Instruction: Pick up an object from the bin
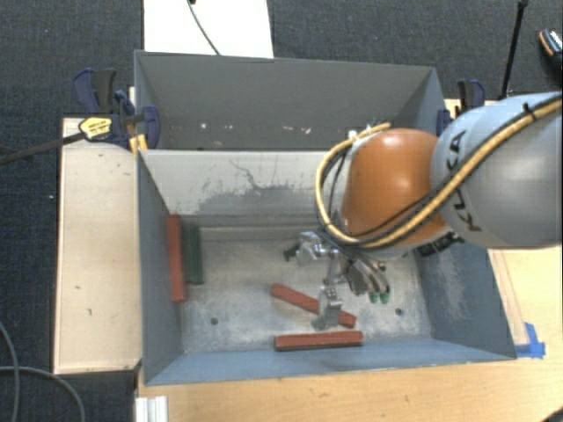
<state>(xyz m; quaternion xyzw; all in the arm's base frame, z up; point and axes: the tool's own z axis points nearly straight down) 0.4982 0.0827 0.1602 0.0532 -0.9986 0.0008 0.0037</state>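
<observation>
Red stick (295, 297), lying slantwise on the floor of the bin (237, 319), right of centre: this is the piece under the tool (330, 313).

- The tool hangs low from the orange wrist cover (387, 192), and its tip overlaps the right-hand half of the slanted stick. From this angle I cannot tell whether it touches the stick or how far open it is. I see nothing lifted.
- The stick lies flat with bare floor on both long sides. In my judgement that is why it is the sensible target, since there is room to come down on either side of it.
- A second red stick (318, 341) lies just in front, parallel to the near wall and close against it. I judge it harder to grasp, because the wall crowds one side.
- A third red stick (176, 258) and a dark green bar (193, 255) rest side by side along the left wall, well apart from the tool.

Judgement: the pick is at the descent or closing stage, not yet a lift. The risk is that the stick pivots away if it is caught off-centre.
</observation>
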